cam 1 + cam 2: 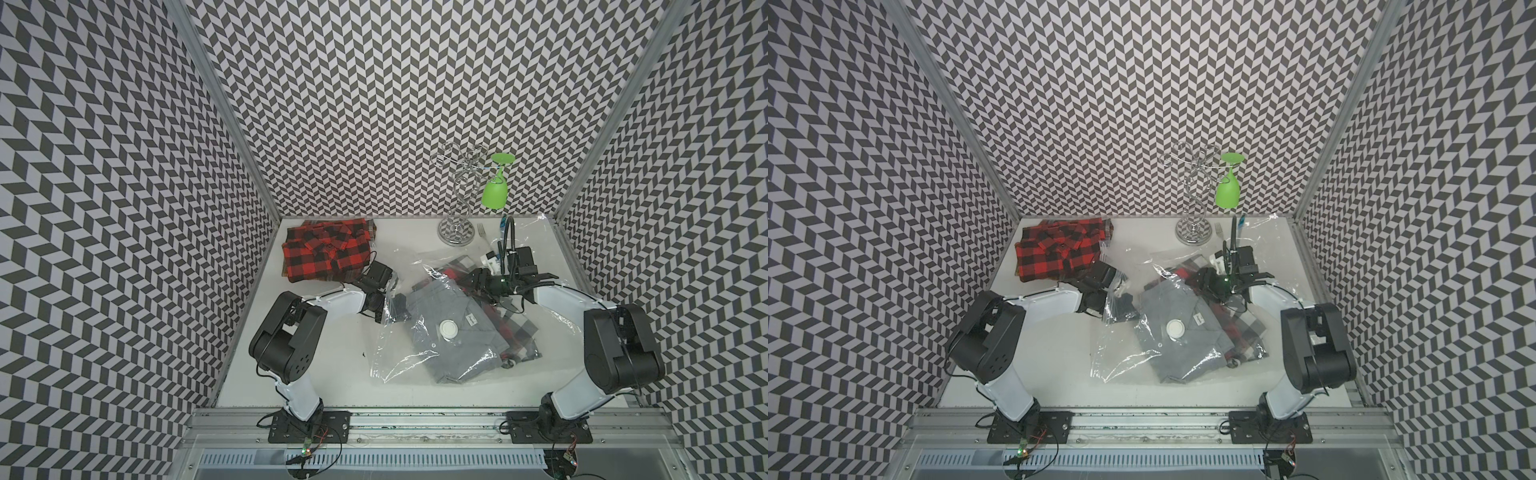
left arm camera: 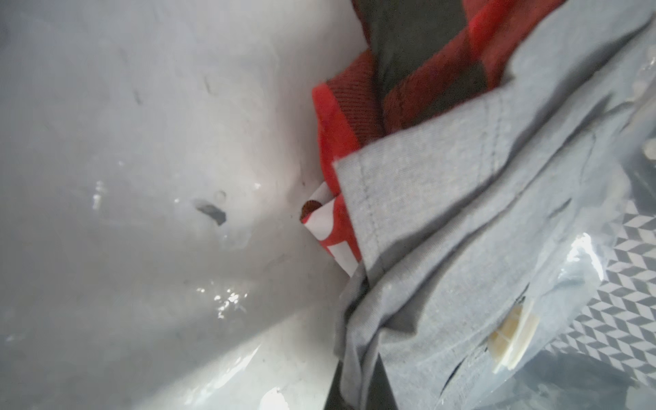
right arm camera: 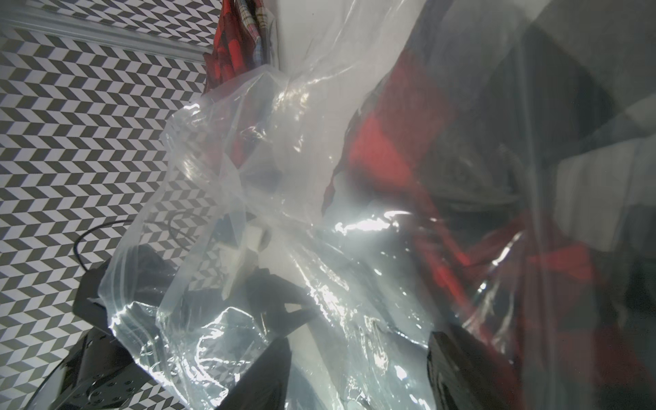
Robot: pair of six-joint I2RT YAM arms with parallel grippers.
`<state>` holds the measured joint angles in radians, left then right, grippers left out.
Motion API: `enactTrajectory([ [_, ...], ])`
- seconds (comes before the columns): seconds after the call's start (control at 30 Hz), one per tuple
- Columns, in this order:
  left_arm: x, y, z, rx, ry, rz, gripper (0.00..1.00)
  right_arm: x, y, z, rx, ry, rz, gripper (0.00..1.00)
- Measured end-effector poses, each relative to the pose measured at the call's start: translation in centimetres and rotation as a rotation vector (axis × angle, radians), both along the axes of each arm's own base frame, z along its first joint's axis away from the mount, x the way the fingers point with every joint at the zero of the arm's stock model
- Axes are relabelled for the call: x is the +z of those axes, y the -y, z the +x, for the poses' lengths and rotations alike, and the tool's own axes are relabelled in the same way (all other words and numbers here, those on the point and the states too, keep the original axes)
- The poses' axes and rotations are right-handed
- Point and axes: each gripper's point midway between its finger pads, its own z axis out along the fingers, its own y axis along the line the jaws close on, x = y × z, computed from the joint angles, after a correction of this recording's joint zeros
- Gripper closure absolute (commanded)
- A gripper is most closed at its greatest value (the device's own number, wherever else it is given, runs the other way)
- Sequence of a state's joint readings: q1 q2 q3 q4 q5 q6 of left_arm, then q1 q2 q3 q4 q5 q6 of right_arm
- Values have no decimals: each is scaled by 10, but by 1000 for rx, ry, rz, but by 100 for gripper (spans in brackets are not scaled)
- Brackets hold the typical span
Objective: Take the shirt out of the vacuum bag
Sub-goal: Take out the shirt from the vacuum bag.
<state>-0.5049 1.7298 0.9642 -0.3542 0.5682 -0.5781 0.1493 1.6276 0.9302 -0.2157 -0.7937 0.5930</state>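
The vacuum bag [image 1: 399,357], clear crinkly plastic with a round white valve [image 1: 449,329], lies on the middle of the table in both top views. Inside it are a folded grey shirt [image 1: 457,353] and, under and behind that, a red, black and white plaid shirt [image 1: 517,332]. My left gripper [image 1: 398,305] reaches into the bag's left mouth. In the left wrist view it [image 2: 358,385] is shut on a fold of the grey shirt [image 2: 461,213]. My right gripper [image 1: 478,283] hovers at the bag's far right side, open, with bag film [image 3: 319,248] lying between its fingers [image 3: 269,369].
A folded red and black plaid shirt [image 1: 324,253] lies at the back left of the table [image 1: 332,374]. A wire stand [image 1: 456,232] holding an upside-down green glass [image 1: 494,193] stands at the back, with a fork [image 1: 482,230] beside it. Patterned walls close in three sides.
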Motion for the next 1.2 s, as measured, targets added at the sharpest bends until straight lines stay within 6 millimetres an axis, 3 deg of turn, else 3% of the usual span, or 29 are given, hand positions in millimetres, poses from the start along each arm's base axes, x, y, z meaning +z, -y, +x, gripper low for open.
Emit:
enactTrajectory([
  [0.27,0,-2,-6,6,-14,2,100,-14,5,9,-32,-18,-12,39],
  [0.47,2,-1,-3,5,-16,4,100,-25,9,10,-54,-29,-31,48],
  [0.73,3,10,35,-20,3,17,100,-46,38,8,-147,-79,-45,70],
  [0.93,9,17,64,-45,46,17,100,-52,47,12,-169,-88,-57,88],
  [1.2,15,4,50,-40,43,8,100,-64,53,13,-180,-112,-74,91],
])
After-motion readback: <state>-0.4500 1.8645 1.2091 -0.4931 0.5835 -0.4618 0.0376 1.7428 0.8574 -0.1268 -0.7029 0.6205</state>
